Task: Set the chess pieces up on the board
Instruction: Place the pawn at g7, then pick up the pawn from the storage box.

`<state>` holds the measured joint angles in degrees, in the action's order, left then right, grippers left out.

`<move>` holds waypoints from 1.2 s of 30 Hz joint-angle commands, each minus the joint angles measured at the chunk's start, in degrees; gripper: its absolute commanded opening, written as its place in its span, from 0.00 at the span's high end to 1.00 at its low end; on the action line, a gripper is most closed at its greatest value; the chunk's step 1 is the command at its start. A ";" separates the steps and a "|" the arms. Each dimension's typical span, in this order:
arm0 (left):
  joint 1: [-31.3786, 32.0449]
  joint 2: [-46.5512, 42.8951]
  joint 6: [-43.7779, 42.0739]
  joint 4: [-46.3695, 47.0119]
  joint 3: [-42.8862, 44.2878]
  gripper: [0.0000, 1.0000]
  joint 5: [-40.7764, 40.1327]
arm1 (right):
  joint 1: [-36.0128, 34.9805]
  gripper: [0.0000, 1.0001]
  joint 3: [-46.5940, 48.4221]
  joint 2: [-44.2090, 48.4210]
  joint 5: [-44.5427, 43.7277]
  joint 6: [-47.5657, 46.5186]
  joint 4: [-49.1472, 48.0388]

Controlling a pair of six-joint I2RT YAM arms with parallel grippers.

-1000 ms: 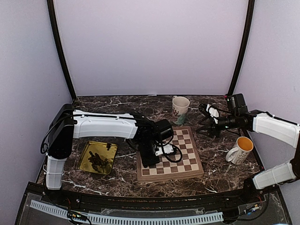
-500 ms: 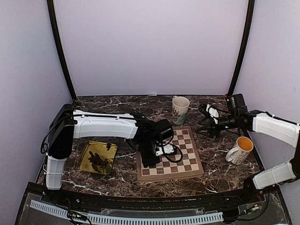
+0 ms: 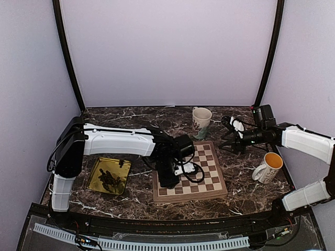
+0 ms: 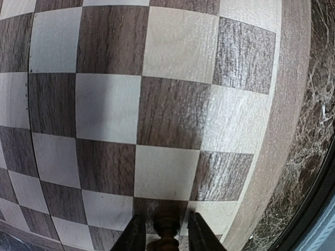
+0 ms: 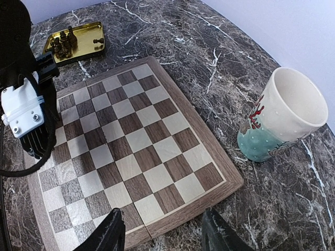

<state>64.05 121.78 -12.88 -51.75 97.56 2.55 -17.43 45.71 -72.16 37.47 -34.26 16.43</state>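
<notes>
The wooden chequered board [image 3: 209, 172] lies in the middle of the table and fills the left wrist view [image 4: 157, 104]. My left gripper [image 3: 168, 180] is over the board's near left corner. It is opening around one dark brown chess piece [image 4: 167, 227] on a dark square by the rim. The other chess pieces [image 3: 109, 179] lie heaped in the gold tray [image 3: 94, 172] and also show in the right wrist view [image 5: 64, 42]. My right gripper [image 3: 226, 135] hovers open and empty past the board's far right corner [image 5: 161, 222].
A white and teal mug [image 3: 201, 121] stands just behind the board's far edge, close to my right gripper [image 5: 282, 117]. A white mug with a yellow inside [image 3: 269, 167] stands to the right of the board. The gold tray sits left of the board.
My left gripper has shifted slightly toward the near edge of the board and is opening around the piece. The right arm has barely moved.
</notes>
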 commanded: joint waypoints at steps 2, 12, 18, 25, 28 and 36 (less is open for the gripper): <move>0.40 0.11 0.75 -0.36 2.19 0.66 -1.29 | 0.51 0.50 -0.22 -0.35 0.86 -0.48 -0.53; 0.30 -12.70 4.30 6.59 -2.86 0.59 -5.42 | 0.50 0.50 -0.07 -0.35 0.92 -0.61 -0.28; -3.07 -24.28 15.73 15.63 -17.26 0.57 -19.14 | 0.49 0.50 -0.16 0.02 0.85 -0.65 -0.22; -9.54 -37.77 32.91 23.34 -35.45 0.46 -32.29 | 0.51 0.50 -0.10 -0.33 1.81 -0.78 -0.10; -12.45 -41.87 38.42 26.17 -41.90 0.45 -32.99 | 0.51 0.50 0.27 -0.58 1.98 -0.96 0.53; -20.19 -43.94 42.51 33.72 -52.77 0.51 -23.99 | 0.50 0.50 0.78 -1.22 2.42 -1.29 1.37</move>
<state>46.11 78.11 25.65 -23.42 47.75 -25.43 -17.32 45.74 -73.14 38.89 -35.11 17.65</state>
